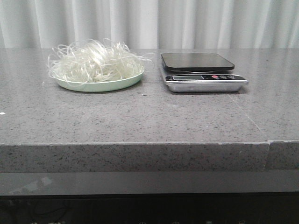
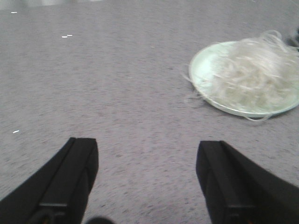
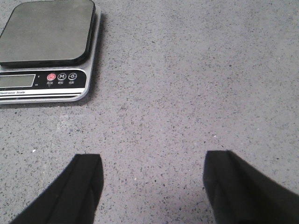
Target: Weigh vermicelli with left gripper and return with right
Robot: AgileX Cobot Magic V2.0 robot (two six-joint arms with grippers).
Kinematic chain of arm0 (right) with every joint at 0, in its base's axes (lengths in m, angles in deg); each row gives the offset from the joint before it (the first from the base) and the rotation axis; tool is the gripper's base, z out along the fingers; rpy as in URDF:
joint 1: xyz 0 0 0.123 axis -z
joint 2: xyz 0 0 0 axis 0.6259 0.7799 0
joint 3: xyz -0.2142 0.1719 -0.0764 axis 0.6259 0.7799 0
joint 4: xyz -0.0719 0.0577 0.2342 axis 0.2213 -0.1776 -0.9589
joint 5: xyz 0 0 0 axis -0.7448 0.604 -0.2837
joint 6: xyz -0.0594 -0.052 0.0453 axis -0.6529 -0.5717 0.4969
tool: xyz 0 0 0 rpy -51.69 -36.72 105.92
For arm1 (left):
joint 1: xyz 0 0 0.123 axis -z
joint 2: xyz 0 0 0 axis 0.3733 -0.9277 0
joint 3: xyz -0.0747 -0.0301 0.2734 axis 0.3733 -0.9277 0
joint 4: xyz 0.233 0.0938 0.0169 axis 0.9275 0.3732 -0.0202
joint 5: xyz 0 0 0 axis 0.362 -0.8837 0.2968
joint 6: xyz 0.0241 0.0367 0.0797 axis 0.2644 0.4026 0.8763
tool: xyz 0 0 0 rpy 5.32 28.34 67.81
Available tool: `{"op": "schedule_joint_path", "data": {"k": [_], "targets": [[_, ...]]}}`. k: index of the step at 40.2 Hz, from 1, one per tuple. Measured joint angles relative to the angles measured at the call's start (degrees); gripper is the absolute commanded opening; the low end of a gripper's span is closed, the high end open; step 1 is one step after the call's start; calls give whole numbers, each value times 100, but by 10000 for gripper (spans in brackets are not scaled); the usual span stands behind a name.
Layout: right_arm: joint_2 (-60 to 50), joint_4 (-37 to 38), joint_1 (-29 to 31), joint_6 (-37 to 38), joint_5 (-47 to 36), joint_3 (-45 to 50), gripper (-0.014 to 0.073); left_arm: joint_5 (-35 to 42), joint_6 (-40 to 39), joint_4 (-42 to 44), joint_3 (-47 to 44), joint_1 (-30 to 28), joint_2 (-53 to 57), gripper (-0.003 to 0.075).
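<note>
Front view: vermicelli heaped on plate, scale alongside, bare. Left gripper spread, empty; right gripper likewise. Advice: pinch deep mid-bundle, lift slowly.

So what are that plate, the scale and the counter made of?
The plate looks like smooth pale green plastic or glazed ceramic; its soft sheen leaves that open. The scale has a shiny metal body under a dark glossy platform. The counter seems to be polished grey speckled stone.
</note>
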Motion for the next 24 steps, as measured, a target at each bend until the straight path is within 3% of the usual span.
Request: {"op": "schedule_joint_path", "data": {"k": [13, 24], "targets": [[0, 0, 0, 9, 0, 0, 571, 128, 28, 64, 922, 1342, -1742, 533], [0, 0, 0, 9, 0, 0, 571, 127, 42, 64, 1947, 1718, -3321, 533]]}}
